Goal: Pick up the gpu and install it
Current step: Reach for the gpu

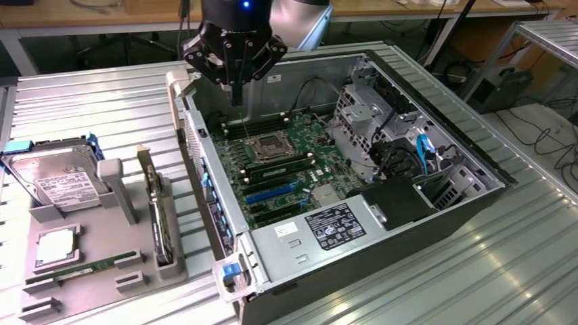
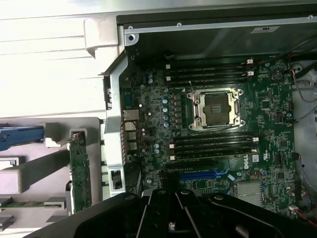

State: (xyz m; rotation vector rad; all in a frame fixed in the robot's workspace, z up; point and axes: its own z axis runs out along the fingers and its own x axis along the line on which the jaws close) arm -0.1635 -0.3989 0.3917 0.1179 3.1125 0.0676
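Note:
The gpu (image 1: 160,215) is a thin dark card standing on edge in a slot of the grey parts holder (image 1: 91,230), in the exterior view's left, beside the open computer case (image 1: 361,203). In the wrist view the gpu (image 2: 79,171) appears edge-on, with its metal bracket end near the case wall. My gripper (image 1: 237,98) hangs above the far end of the motherboard (image 1: 289,169), well away from the card. Its fingers are shut together with nothing between them. The gripper (image 2: 171,224) points down over the board near the memory slots.
The holder also carries a silver hard drive (image 1: 56,181), a processor chip (image 1: 56,247) and a green RAM stick (image 1: 80,269). Inside the case are the empty processor socket (image 2: 216,108), memory slots, drive cages and cables (image 1: 424,152). Everything rests on a ribbed metal table (image 1: 451,271).

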